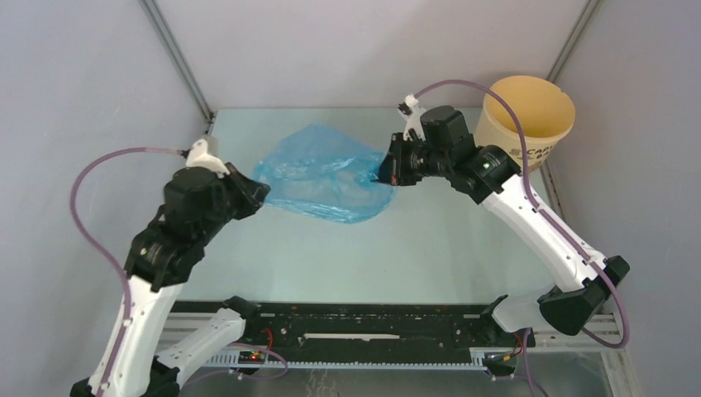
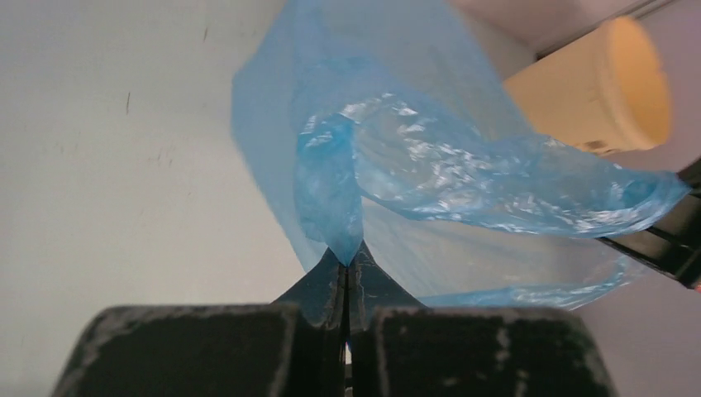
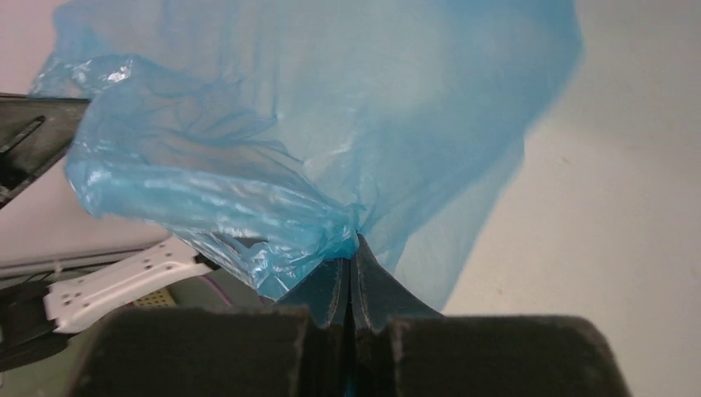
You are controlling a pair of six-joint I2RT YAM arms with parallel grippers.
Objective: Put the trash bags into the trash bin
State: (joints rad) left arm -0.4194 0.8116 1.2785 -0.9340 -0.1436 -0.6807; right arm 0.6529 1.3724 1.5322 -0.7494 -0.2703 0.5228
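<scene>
Trash bag (image 1: 322, 174): thin film, v. light, floppy, slick. Your left end effector (image 2: 347, 263) & right end effector (image 3: 355, 248) each pinch a bunched edge tight, good hold pts. Bag hangs over mid-table (image 1: 430, 240), lifted; trash bin (image 1: 529, 112) far right, apart.

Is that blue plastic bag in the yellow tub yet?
Out. The bag is pinched at opposite ends by the left gripper and right gripper, apart from the tub.
</scene>
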